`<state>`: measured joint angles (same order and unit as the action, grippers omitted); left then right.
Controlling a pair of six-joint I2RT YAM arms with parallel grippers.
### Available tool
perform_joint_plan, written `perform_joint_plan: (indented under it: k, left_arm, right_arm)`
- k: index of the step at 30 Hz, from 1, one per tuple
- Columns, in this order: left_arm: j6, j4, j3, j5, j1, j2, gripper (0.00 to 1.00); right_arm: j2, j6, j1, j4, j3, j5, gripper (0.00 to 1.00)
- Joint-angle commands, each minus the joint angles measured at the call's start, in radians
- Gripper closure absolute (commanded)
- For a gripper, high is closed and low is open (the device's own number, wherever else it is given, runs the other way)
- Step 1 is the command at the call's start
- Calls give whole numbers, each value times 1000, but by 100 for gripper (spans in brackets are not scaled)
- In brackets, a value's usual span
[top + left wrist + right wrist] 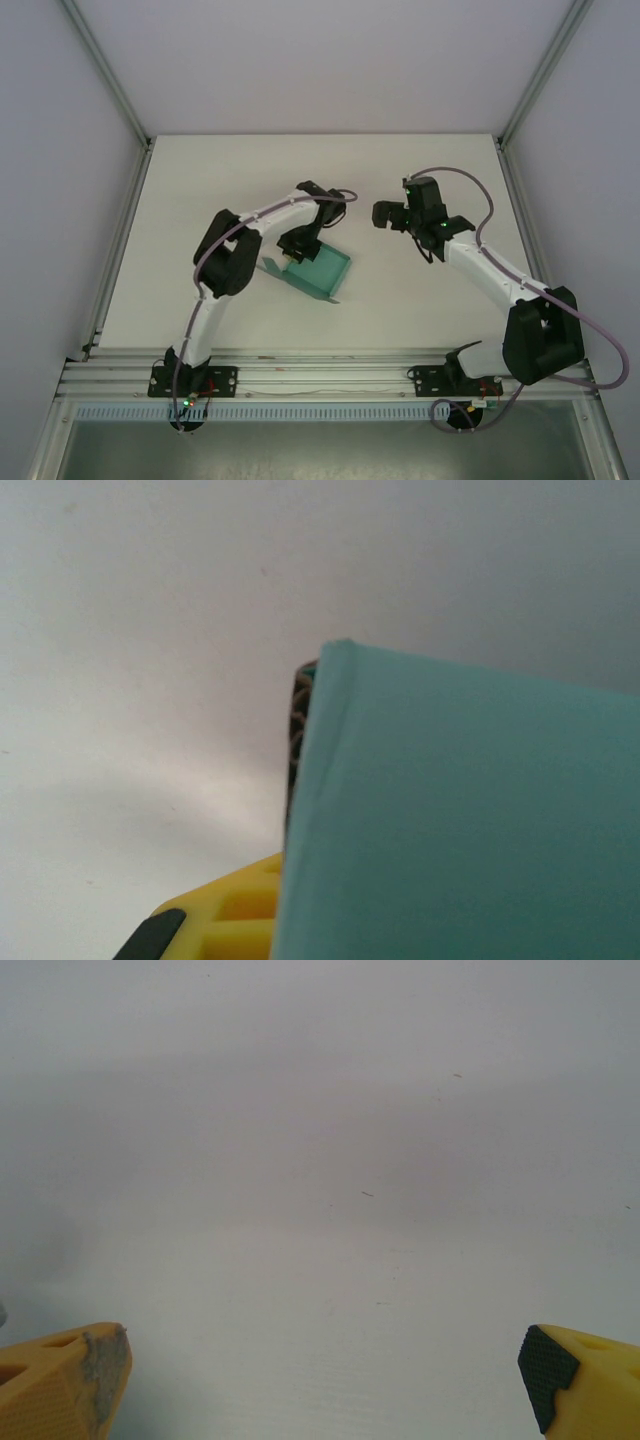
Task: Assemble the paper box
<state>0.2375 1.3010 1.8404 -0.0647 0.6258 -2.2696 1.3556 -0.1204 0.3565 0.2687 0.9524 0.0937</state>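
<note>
- Found the left gripper [298,243] pinched together on one wall of the paper box [322,270], with teal card caught between its fingers [235,915].
- Saw the box as an open tray with raised walls, spreading from that gripper to its right and back toward the arm bases, over the white table [200,190].
- Noted a loose flap [270,268] jutting out on that gripper's left side.
- Up close, saw the box's dark corrugated cardboard edge beside the fold.
- Found the right gripper [320,1385] spread wide apart, holding nothing, bare table beneath it.
- Placed the box well apart from the right gripper, to its left.
- Could not tell whether the box lay flat on the table.
</note>
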Motion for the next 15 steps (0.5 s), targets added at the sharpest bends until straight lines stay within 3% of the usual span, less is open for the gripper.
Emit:
perform_joint_plan:
  k: [1, 7, 11, 15]
  left_arm:
    - [23, 131, 111, -166, 5, -110, 100]
    - [59, 182, 267, -323, 17, -258, 100]
    - [52, 159, 311, -340, 31, -298, 100]
    - [-14, 82, 282, -296, 37, -239, 100]
  right_arm:
    - [-10, -28, -5, 23, -21, -32, 0]
    - [-31, -50, -7, 13, -43, -35, 0]
    - [-38, -51, -9, 23, -37, -44, 0]
    - [-47, -34, -7, 37, -29, -28, 0]
